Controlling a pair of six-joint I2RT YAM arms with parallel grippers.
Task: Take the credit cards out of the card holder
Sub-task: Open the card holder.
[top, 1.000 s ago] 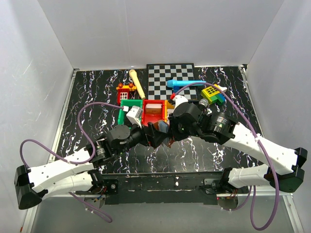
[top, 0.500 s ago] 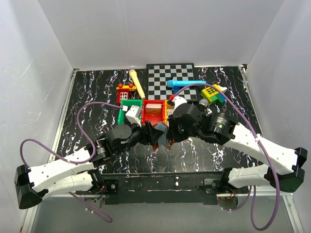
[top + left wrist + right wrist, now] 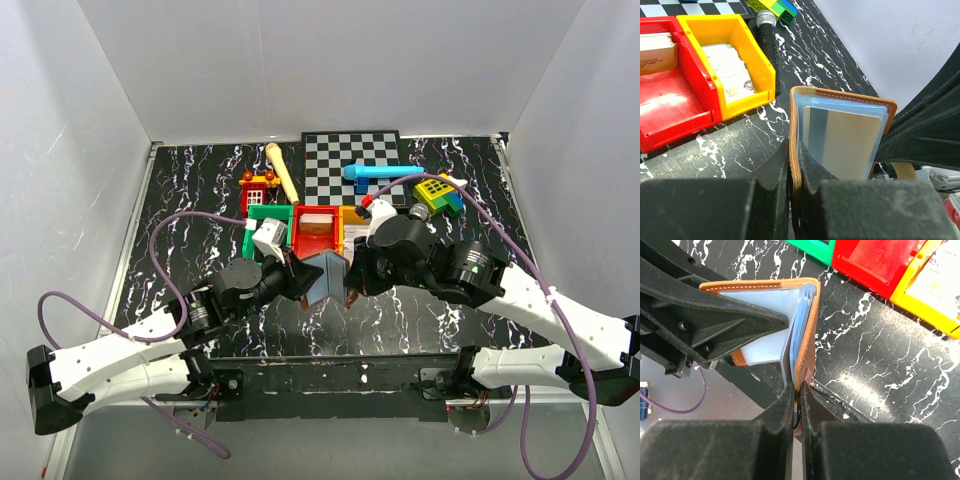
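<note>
My two arms stretch inward from the near edge, and their wrists meet over the table (image 3: pixel 180 200) just in front of the red bin (image 3: pixel 318 232). My left gripper (image 3: pixel 794 167) is clamped on one brown cover of the card holder (image 3: pixel 326 277). My right gripper (image 3: pixel 798 390) pinches the other cover, and the holder is spread open between them.

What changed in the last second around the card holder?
The left end effector closed onto one cover of the card holder, which is now spread open. The right arm shifted slightly rightward. Unchanged: the right end effector shut on the other cover; bins and checkerboard in place.
</note>
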